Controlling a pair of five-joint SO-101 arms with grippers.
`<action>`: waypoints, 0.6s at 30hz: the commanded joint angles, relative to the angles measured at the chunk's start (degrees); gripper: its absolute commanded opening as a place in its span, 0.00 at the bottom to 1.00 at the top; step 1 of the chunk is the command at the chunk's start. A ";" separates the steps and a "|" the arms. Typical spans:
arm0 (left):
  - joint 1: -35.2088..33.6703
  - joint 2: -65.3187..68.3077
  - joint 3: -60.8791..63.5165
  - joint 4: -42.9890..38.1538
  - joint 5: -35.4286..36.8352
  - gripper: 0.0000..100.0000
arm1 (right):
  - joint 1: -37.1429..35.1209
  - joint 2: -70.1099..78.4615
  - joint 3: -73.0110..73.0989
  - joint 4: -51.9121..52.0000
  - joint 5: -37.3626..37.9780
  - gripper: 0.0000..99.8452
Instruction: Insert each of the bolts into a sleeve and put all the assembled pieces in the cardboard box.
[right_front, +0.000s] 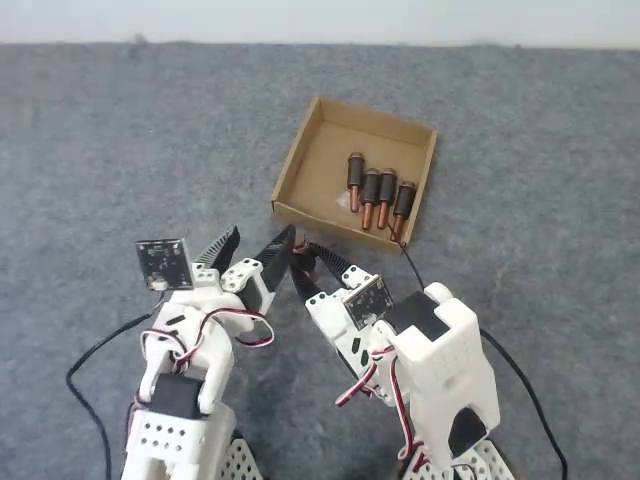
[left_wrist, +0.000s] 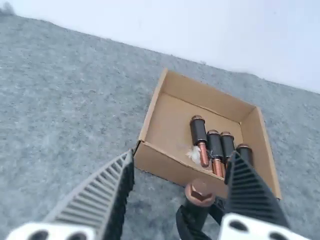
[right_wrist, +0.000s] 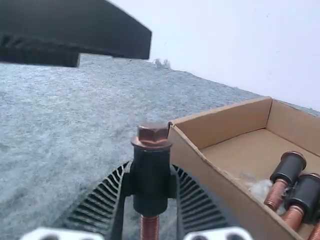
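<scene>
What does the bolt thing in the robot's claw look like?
It is a copper-coloured bolt with a hexagonal head, pushed through a black sleeve; its threaded end pokes out the far side. The right gripper pinches the sleeve, holding it over the grey carpet just outside the cardboard box.

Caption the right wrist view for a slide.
Right gripper shut on an assembled bolt and sleeve, just outside the cardboard box that holds finished pieces.

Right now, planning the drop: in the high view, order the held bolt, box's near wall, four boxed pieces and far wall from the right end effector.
1. Held bolt: gripped in the right end effector.
2. Near wall: just ahead.
3. Four pieces: inside the box, right half.
4. Far wall: behind them.
</scene>
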 joint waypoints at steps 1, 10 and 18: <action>-0.97 -2.81 -0.40 2.55 0.88 0.28 | 1.01 -0.75 -0.35 -1.54 0.53 0.01; -5.98 -2.90 -0.13 6.42 1.05 0.20 | 1.01 -0.75 0.88 -1.89 0.70 0.01; -6.33 -2.90 -0.31 9.76 -2.37 0.02 | 2.77 -2.77 1.58 -1.98 0.79 0.01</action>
